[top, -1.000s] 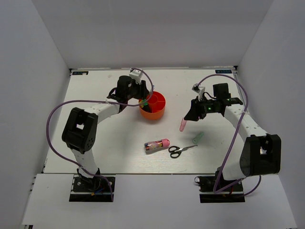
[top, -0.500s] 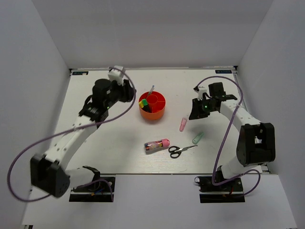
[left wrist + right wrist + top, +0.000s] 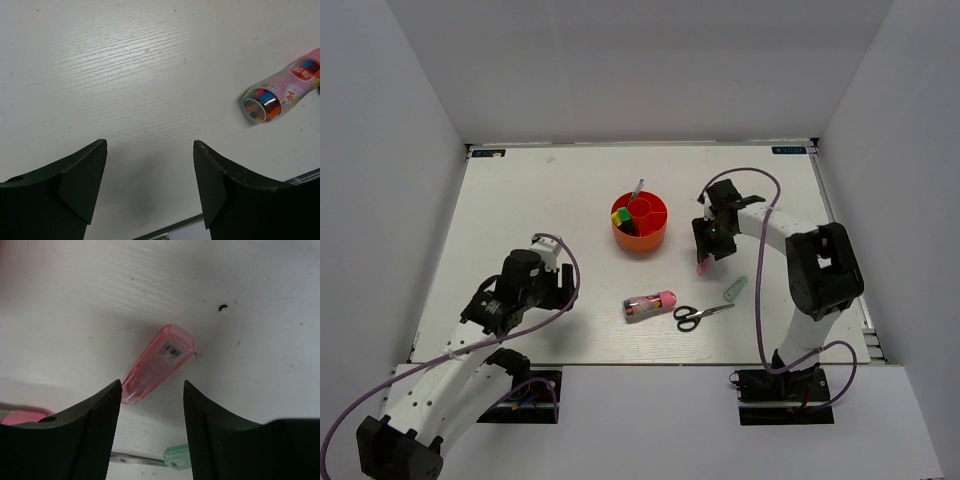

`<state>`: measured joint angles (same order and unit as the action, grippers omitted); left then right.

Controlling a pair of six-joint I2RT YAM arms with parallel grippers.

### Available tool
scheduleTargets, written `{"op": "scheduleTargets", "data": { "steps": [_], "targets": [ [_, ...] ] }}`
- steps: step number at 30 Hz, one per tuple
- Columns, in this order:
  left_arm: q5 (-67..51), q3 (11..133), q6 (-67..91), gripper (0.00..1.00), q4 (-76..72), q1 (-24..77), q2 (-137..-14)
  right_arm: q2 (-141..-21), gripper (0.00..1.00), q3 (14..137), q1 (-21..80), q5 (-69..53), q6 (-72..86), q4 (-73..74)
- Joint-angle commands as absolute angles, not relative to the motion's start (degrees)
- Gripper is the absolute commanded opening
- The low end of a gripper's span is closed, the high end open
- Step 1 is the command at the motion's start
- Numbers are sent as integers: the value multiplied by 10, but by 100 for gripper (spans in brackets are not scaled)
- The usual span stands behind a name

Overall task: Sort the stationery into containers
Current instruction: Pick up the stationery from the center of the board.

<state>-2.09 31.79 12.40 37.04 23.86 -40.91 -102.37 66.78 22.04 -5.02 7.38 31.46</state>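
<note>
The orange-red organiser [image 3: 640, 236] stands mid-table and holds green- and yellow-capped markers [image 3: 618, 215] and a thin pen [image 3: 638, 189]. A pink tube [image 3: 702, 262] lies to its right. My right gripper [image 3: 706, 246] is open and just above the tube; in the right wrist view the tube [image 3: 157, 362] lies at a slant with its lower end between my open gripper [image 3: 152, 386]. A pale green tube [image 3: 736, 289], black-handled scissors [image 3: 700, 314] and a clear pink-capped tube [image 3: 649, 304] lie nearer. My left gripper [image 3: 558, 287] is open and empty, left of the clear tube [image 3: 282, 92].
White walls close in the table on three sides. The table's near edge [image 3: 240, 210] runs just below my left gripper [image 3: 150, 145]. The pale green tube [image 3: 177, 456] and a scissors blade [image 3: 135, 459] show nearer than the pink tube.
My left arm has drawn back from the organiser to the near left of the table. My right gripper has come down and now sits over the pink tube. The tube has not moved.
</note>
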Motion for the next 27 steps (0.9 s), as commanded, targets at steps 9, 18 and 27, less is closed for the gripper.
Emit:
{"op": "scheduleTargets", "data": {
  "steps": [9, 18, 27],
  "targets": [
    [-11, 324, 117, 80, 385, 236, -395, -1098, 55, 729, 259, 90, 157, 336],
    [-18, 323, 113, 80, 388, 236, -399, -1120, 35, 713, 258, 65, 184, 347],
    [-18, 319, 110, 79, 388, 237, -391, -1086, 2, 732, 258, -16, 136, 337]
  ]
}}
